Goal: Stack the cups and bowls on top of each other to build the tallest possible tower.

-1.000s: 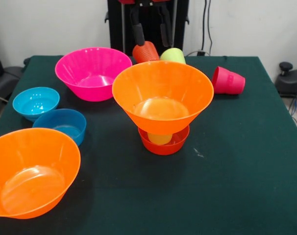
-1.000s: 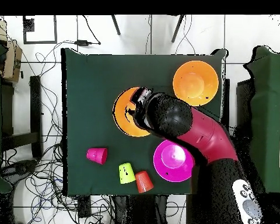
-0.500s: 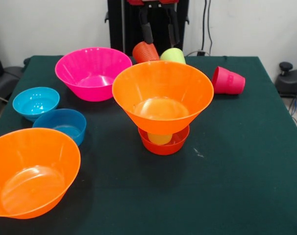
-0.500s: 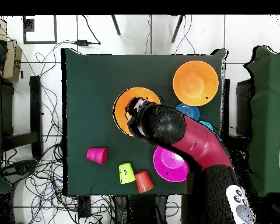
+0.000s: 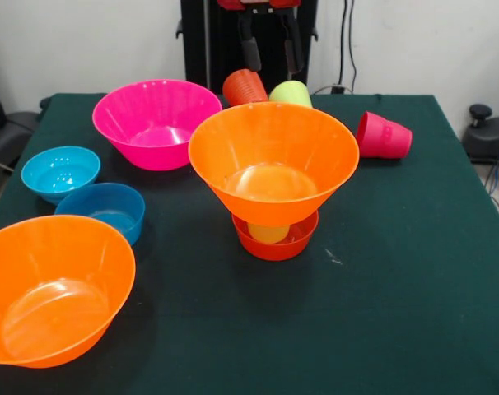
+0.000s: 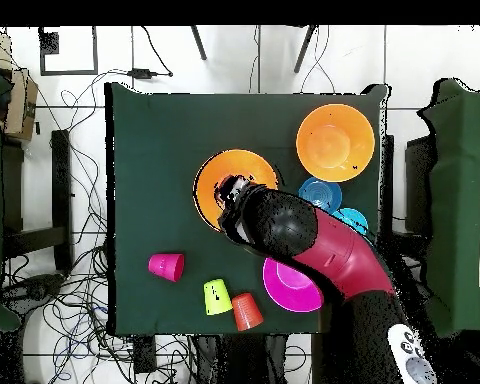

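Observation:
A large orange bowl [image 5: 273, 160] sits on a pale yellow cup [image 5: 268, 233], which stands in a small red-orange bowl [image 5: 276, 243] at the table's middle. My gripper [image 5: 272, 56] hangs open and empty above the large orange bowl at the table's middle. The red-pink cup [image 5: 383, 136] lies on its side at the right. The magenta bowl [image 5: 156, 122], light blue bowl [image 5: 60, 173], darker blue bowl [image 5: 101, 210] and second orange bowl [image 5: 56, 288] stand at the left. In the overhead view the gripper shows at the end of the arm [image 6: 284, 225].
The robot's black pedestal [image 5: 208, 41] stands behind the far table edge. Cables lie on the floor around the table [image 6: 154, 150] in the overhead view. A dark chair [image 5: 488, 132] is at the right.
The gripper has shifted right in the front view. In the overhead view the arm has drawn back, uncovering the two blue bowls.

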Robot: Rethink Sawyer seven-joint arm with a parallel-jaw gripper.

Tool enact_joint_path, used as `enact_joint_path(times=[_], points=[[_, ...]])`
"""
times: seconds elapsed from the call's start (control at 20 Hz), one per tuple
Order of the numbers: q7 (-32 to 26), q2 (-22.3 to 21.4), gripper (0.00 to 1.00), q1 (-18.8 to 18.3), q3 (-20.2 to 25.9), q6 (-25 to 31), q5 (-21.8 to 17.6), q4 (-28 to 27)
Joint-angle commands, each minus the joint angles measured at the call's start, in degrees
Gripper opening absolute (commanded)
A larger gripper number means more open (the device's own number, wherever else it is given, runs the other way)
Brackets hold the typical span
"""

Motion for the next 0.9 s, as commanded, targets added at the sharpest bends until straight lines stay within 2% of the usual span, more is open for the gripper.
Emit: enact_joint_path(times=[0.05,0.55,0.9], points=[[5.16,1.82,1.0,-1.85,8.05,-8.75,2.25,9.63],[7.71,0.72,1.0,-2.66,10.85,-14.08,1.02,15.08],[8.26,-0.07,1.0,-3.08,12.03,-14.81,1.24,17.01]])
